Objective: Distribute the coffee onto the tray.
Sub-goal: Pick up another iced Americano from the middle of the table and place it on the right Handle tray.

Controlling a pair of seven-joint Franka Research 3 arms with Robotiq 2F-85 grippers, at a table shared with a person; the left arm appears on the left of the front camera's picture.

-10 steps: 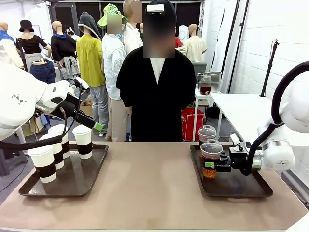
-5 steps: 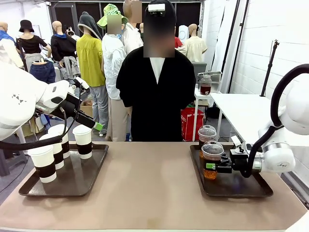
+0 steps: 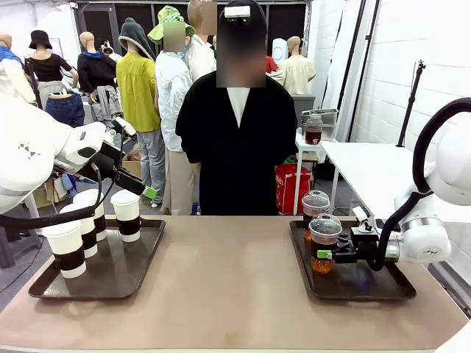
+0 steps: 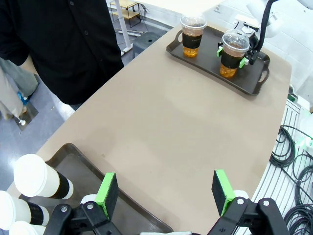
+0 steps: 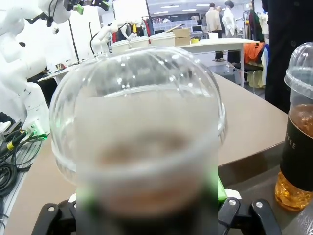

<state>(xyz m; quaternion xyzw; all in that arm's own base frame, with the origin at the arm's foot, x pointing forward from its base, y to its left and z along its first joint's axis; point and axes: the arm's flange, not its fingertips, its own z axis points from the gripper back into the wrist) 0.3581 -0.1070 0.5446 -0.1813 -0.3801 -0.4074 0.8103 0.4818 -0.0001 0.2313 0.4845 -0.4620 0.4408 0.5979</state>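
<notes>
Your right claw stands around the near dome-lidded cup on the right tray, by the surface's right edge. From the left wrist view the green pads look to sit just off the cup's sides, so I'd call the jaws spread and the cup released, though the right wrist view is too close and blurred to confirm a gap. The second dome-lidded cup stands just behind it, nearer the tray's far edge.

The risk is in the pull-back. If you draw the right claw away at an angle, a pad can catch the soft plastic wall and tip the cup, or push it into its neighbour, and either lid could pop. Back straight out along the fingers.

Your left claw hangs wide open with nothing in it, above the left tray at the surface's left edge. Four white paper cups stand there close together. Coming down on one could clip another.

Against a second ago, the near clear cup has shifted slightly along the tray with the right claw, and the jaws that were clamped on it are now released. The left arm and the paper cups are unchanged.
</notes>
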